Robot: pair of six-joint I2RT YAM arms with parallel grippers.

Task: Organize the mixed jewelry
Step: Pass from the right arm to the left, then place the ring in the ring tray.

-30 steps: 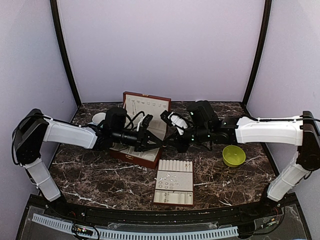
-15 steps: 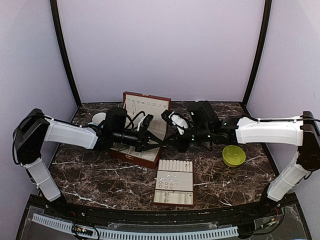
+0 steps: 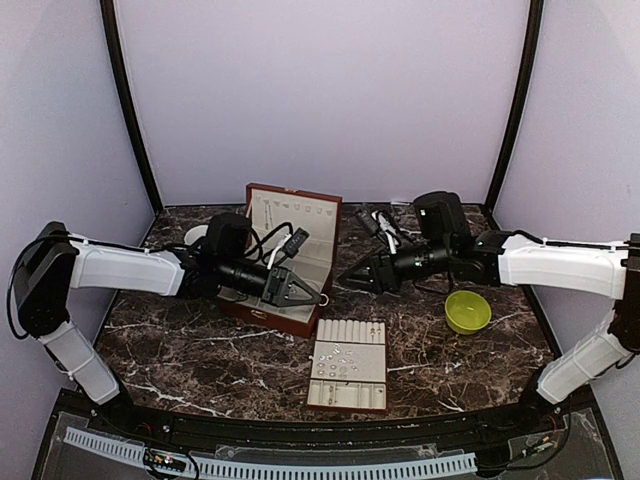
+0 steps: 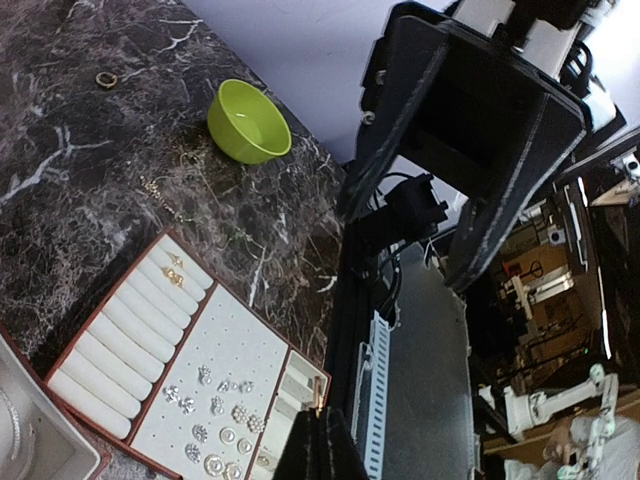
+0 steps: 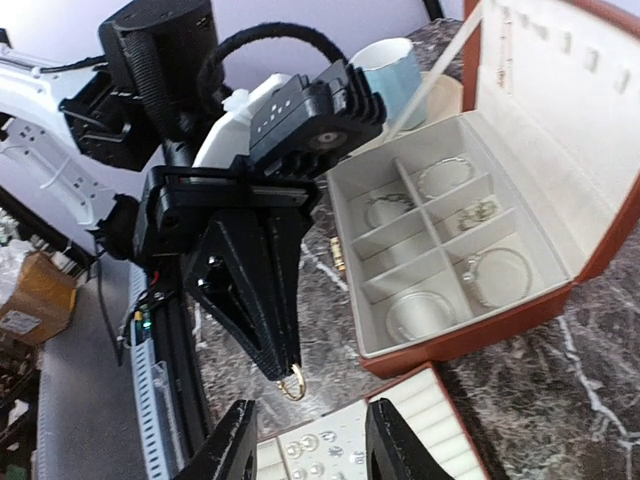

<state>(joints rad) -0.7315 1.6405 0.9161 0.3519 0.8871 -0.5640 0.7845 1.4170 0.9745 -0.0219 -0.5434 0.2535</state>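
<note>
The left gripper [image 5: 285, 362] is closed on a small gold-coloured metal ring [image 5: 291, 384]. It pinches the ring only at the very tips, so the ring sticks out beyond them to the right, held by its left edge. The ring is in the air, above the dark marble surface [image 3: 200, 350], at the near right corner of the reddish-brown box with cream compartments [image 5: 470, 340].

The right gripper [image 5: 310, 440] stands to the right, facing the left one. Its jaws are apart and I see nothing between them.

I think the first danger is this thin hold. If the arm makes a quick move or stops suddenly, the ring could turn in the tips and slip out. Then it may fall on the surface and roll away, or drop into a compartment where thin silvery bracelets [image 5: 497, 272] already lie.

The second danger is that the two grippers are close together, so one careless move could make them hit and knock the ring free.

Just nearer lies the flat cream slotted tray [image 3: 350, 330], with small silvery studs [image 4: 215, 405] in its middle part. If the closed tips come down too low there, they could push the tray or scatter the studs. The lime-green bowl [image 3: 467, 311] is well apart, at the right.
</note>
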